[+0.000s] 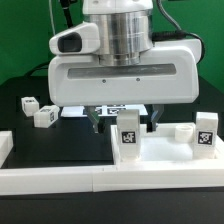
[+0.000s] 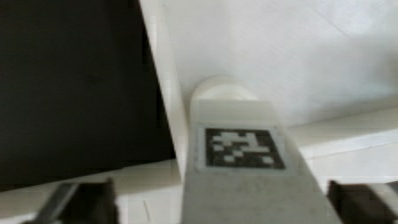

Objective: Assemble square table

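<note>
The white square table panel (image 1: 165,152) lies on the black table at the exterior view's right. One white tagged leg (image 1: 128,136) stands upright on its near left corner. My gripper (image 1: 123,122) hangs right over this leg. In the wrist view the leg (image 2: 240,150) lies between my two dark fingers (image 2: 80,202), with a gap on each side, so the gripper (image 2: 222,202) is open around it. Another tagged leg (image 1: 205,130) stands upright at the panel's right. Two loose legs (image 1: 27,103) (image 1: 45,117) lie on the table at the left.
The marker board (image 1: 108,110) lies behind the gripper. A long white border bar (image 1: 90,182) runs along the front, and another bar end (image 1: 5,146) sits at the left. A short white stub (image 1: 181,130) rises from the panel.
</note>
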`<control>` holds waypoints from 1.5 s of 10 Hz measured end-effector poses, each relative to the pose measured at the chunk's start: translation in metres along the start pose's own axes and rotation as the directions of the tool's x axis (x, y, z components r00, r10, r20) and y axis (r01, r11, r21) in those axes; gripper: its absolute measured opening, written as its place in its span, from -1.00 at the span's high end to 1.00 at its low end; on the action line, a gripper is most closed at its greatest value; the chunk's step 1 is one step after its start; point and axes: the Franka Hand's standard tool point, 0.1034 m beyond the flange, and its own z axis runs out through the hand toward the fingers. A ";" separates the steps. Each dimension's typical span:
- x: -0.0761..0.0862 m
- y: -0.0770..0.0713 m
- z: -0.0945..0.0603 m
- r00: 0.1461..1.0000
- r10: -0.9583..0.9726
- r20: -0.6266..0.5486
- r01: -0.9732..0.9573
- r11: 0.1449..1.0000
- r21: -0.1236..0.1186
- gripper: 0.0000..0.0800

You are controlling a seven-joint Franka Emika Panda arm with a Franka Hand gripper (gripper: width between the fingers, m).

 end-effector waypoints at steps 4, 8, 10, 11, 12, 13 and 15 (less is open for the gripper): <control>0.000 0.000 0.000 1.000 0.021 0.000 -0.021 1.000 0.000 0.28; 0.000 -0.005 0.001 0.971 0.240 -0.017 -0.240 0.971 0.007 0.28; -0.001 -0.006 0.002 0.845 0.534 -0.035 -0.533 0.846 0.026 0.28; 0.000 -0.006 0.003 0.760 0.648 -0.049 -0.646 0.762 0.046 0.28; 0.000 -0.005 0.003 0.674 0.737 -0.051 -0.733 0.676 0.076 0.28; -0.002 -0.004 0.003 0.548 0.835 -0.052 -0.828 0.550 0.112 0.27; -0.006 -0.006 0.003 0.411 0.911 -0.043 -0.903 0.413 0.117 0.27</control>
